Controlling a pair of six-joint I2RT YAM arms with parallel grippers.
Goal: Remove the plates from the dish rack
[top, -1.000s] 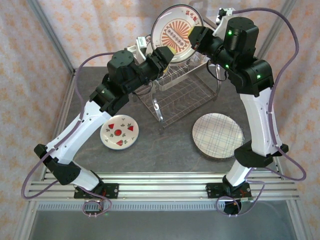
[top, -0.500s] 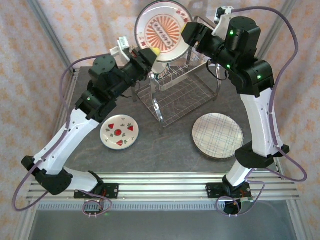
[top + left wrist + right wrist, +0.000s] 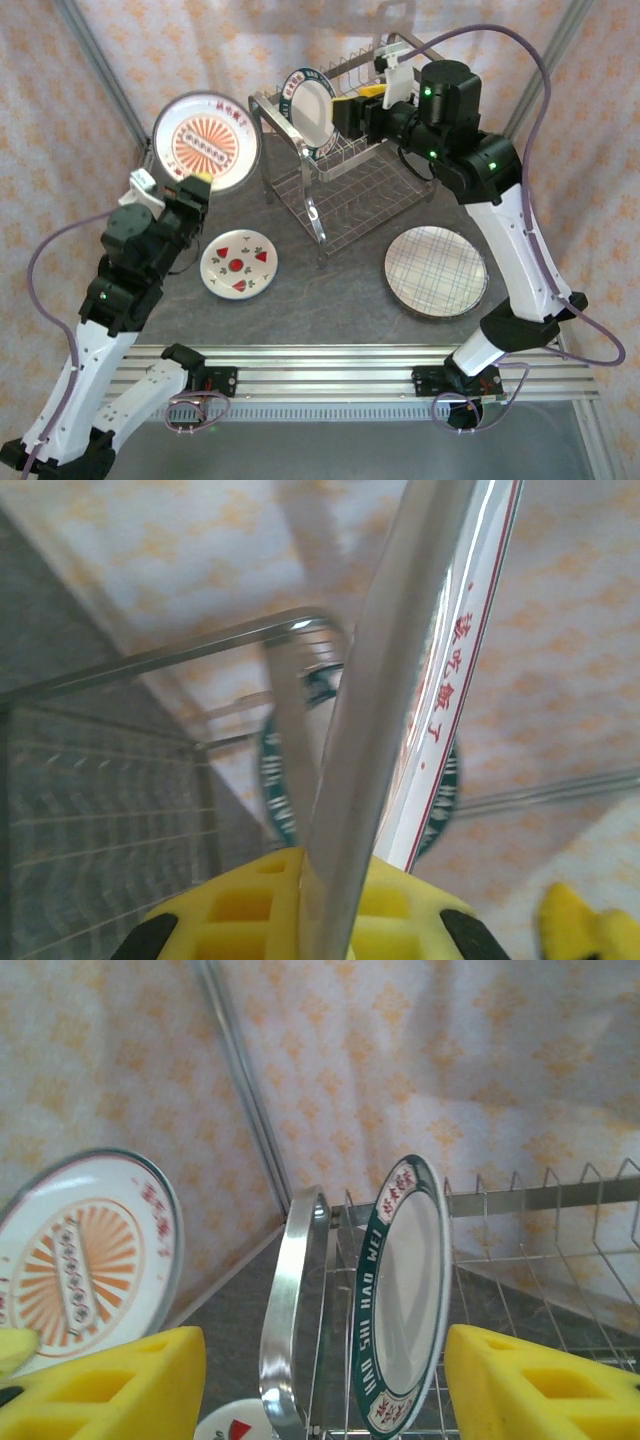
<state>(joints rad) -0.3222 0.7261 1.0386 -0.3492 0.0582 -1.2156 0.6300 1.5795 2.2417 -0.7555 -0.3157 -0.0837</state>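
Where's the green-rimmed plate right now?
Top view, back centre: green-rimmed plate stands upright at the left end of the dish rack, just ahead of the right gripper.

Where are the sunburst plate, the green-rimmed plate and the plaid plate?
sunburst plate (image 3: 205,143), top external view, on its orange centre.
green-rimmed plate (image 3: 408,1290), right wrist view, on its white face.
plaid plate (image 3: 436,270), top external view, on its middle.

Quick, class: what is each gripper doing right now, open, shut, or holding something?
Left gripper: shut on the orange sunburst plate, held in the air.
Right gripper: open, empty, facing the green-rimmed plate in the dish rack.
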